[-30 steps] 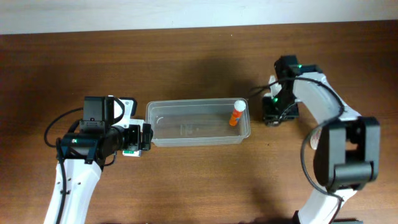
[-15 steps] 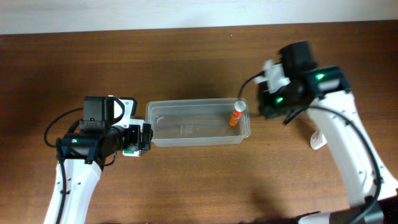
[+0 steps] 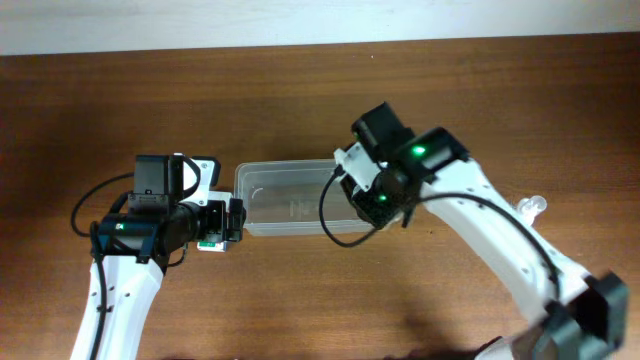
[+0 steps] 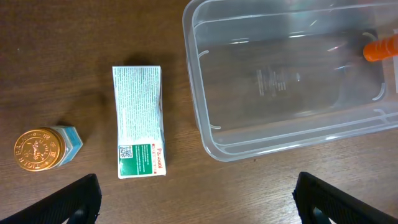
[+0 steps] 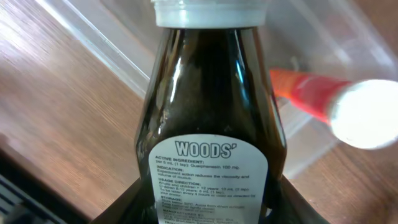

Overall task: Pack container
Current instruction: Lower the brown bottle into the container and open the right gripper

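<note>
Findings at this moment.

**Container:** The container sits open side up at mid-counter. Its long axis runs from one arm to the other. An orange tube lies inside at the right-hand end.

**Right arm:** The right fingers hang over that same right end and are closed on a dark bottle with a white cap, gripped around its lower body. The bottle's long axis lies roughly level across the fingers, cap out to one side. The cap points towards the container, which lies directly beyond it, and the tube lies just to one side. How high the bottle hangs above the floor of the container cannot be told.

**Left arm:** The left fingers are spread wide and hold nothing. They sit just off the container's left short end without touching it. Below them a box lies flat beside the container wall, its long axis square to the container's. A gold-lidded jar stands farther out.

**Judgement:** The right arm is the one placed to deposit. The bottle probably needs laying along the container's length, clear of the tube.
</note>
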Motion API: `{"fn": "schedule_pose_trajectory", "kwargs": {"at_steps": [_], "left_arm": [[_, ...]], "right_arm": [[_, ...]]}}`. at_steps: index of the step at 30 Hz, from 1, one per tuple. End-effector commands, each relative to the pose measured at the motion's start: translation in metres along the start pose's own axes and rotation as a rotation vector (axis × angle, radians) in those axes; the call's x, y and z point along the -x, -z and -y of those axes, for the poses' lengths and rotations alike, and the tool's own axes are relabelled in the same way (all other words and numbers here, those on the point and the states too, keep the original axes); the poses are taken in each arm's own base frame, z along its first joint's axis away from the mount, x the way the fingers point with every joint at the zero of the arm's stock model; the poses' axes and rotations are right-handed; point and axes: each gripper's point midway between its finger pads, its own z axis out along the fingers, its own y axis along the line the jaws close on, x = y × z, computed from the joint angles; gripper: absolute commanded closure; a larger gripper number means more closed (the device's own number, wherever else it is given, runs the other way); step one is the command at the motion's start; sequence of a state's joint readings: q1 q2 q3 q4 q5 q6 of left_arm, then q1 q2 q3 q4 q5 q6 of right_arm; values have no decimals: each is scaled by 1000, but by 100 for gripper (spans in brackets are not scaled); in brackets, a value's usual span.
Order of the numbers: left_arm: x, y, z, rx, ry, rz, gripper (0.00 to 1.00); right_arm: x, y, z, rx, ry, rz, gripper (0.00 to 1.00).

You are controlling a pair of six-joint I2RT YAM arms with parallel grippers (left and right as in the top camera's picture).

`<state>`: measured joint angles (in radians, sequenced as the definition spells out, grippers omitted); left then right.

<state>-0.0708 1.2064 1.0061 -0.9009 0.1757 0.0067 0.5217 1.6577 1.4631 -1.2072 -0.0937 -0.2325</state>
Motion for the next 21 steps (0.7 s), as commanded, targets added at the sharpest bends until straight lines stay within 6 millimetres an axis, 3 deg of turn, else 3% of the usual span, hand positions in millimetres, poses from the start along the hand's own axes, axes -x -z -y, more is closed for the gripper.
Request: {"fn": "schedule_pose_trajectory", "kwargs": {"at_steps": [1, 4, 8, 21], "left_arm": [[5, 2, -1, 8, 2, 12, 1], [5, 2, -1, 8, 2, 11, 1], [5, 2, -1, 8, 2, 12, 1], [6, 2, -2, 9, 3, 13, 1]], "right_arm": [[-3, -28, 3, -4, 28, -75, 59], [-3, -52, 6, 4, 20, -128, 59], [-5, -67, 7, 13, 17, -165, 57], [-2, -63, 15, -32, -5, -162, 41]]}}
